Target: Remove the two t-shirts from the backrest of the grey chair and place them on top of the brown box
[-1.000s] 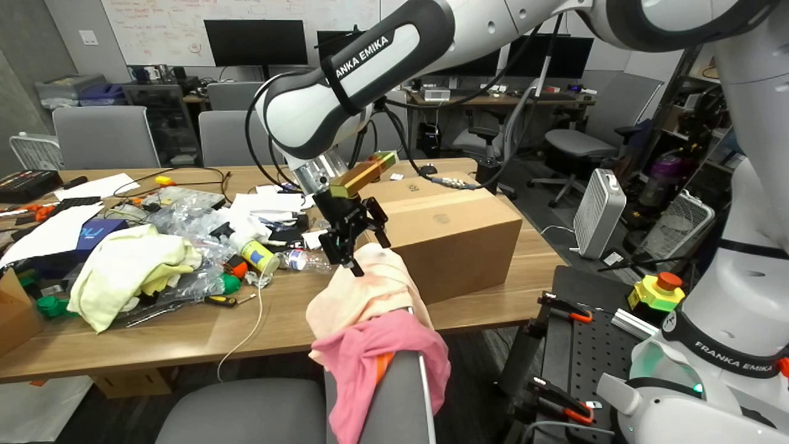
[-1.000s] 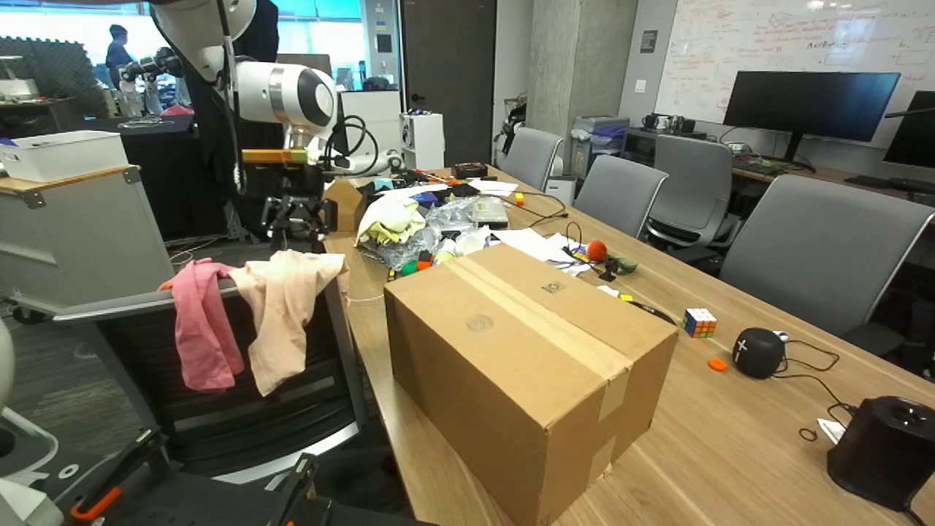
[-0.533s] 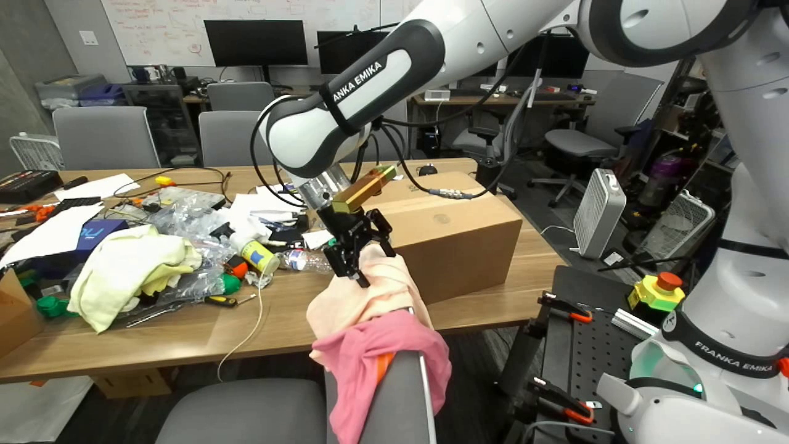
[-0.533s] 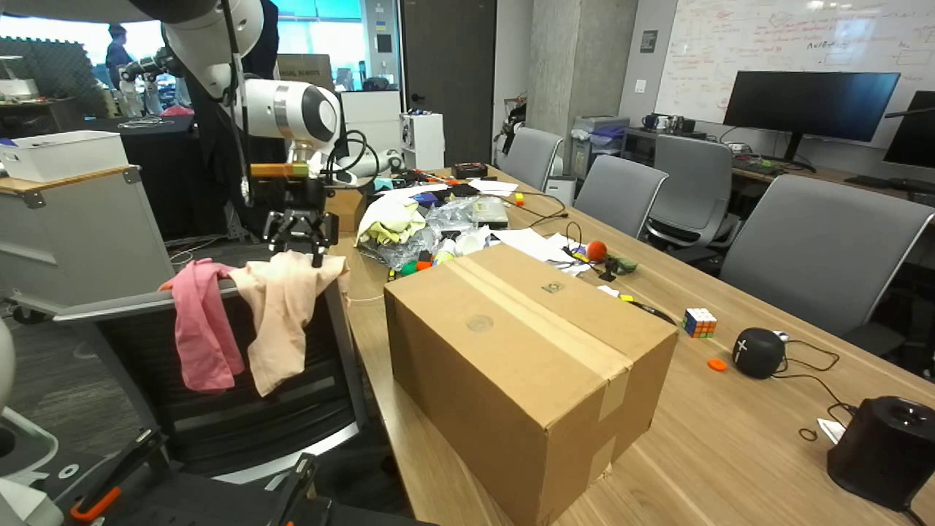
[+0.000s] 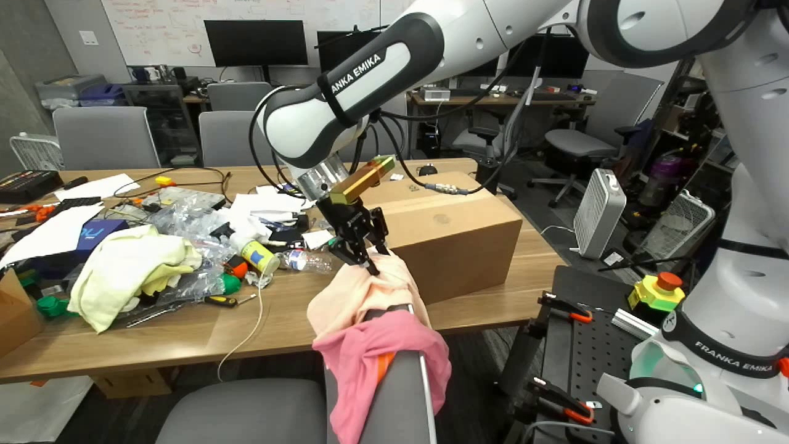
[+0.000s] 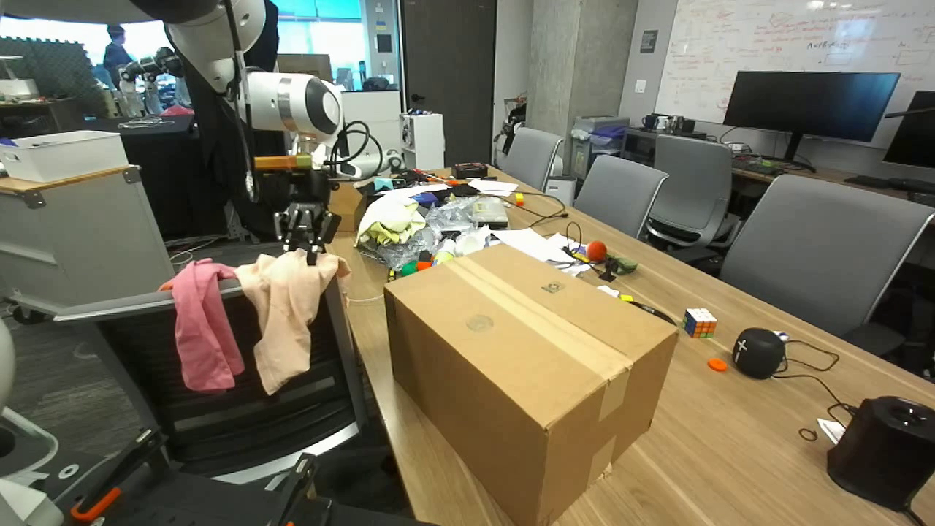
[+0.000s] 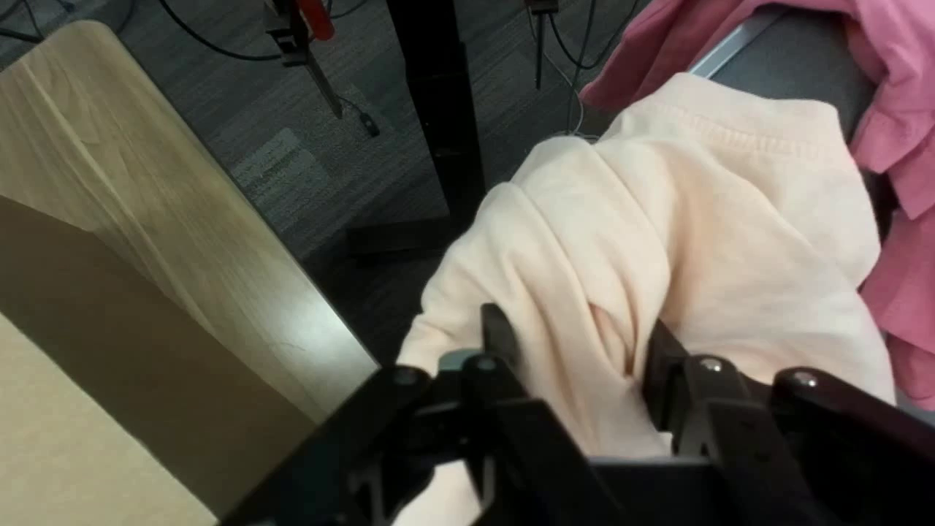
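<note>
Table: wood-topped, with clutter toward its eleven-o'clock end in an exterior view.
Grey chair: stands just beside the table, on its nine-o'clock side in the same view.
Brown box: sealed with tape, rests on the table at three o'clock from the chair.
Peach t-shirt: draped over the table-side end of the chair's backrest.
Pink t-shirt: hangs over the same backrest, at nine o'clock from the peach t-shirt in that view.
Claw: pinching bunched cloth of the peach t-shirt; in the wrist view the pink t-shirt lies at two o'clock.
</note>
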Robot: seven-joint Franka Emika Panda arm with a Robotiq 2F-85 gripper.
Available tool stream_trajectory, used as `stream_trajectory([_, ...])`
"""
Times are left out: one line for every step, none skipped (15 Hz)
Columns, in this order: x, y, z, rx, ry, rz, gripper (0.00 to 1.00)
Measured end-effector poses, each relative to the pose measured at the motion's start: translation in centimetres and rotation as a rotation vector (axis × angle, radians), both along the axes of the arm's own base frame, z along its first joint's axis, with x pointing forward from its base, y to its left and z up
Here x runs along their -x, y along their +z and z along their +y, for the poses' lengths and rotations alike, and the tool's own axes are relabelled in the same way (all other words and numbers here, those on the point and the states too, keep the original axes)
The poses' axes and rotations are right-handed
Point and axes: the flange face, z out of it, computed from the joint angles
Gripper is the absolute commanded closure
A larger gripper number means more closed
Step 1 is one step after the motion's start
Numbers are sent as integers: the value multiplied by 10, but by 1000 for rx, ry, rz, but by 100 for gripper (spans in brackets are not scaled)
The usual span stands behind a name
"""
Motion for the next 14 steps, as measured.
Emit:
stream_trajectory([-1, 2, 0, 2, -2, -3, 91])
stream_trajectory([-2, 4, -1, 4, -5, -4, 93])
stream_trajectory([-4, 6, -2, 7, -8, -7, 94])
stream_trajectory([-5, 8, -4, 10, -12, -11, 93])
stream_trajectory([-7, 10, -6, 13, -17, -16, 91])
stream_trajectory([-10, 13, -10, 15, -23, -23, 91])
stream_trajectory([-13, 16, -14, 18, -31, -33, 91])
stream_trajectory([-16, 21, -20, 20, -39, -43, 91])
stream_trajectory([-20, 25, -26, 22, -49, -54, 91])
stream_trajectory([-24, 31, -33, 25, -60, -67, 91])
stream_trajectory([-27, 38, -41, 29, -72, -82, 91])
stream_trajectory([-31, 46, -49, 36, -87, -99, 91])
stream_trajectory([-35, 56, -57, 42, -103, -119, 91])
stream_trajectory([-38, 67, -67, 49, -120, -141, 91])
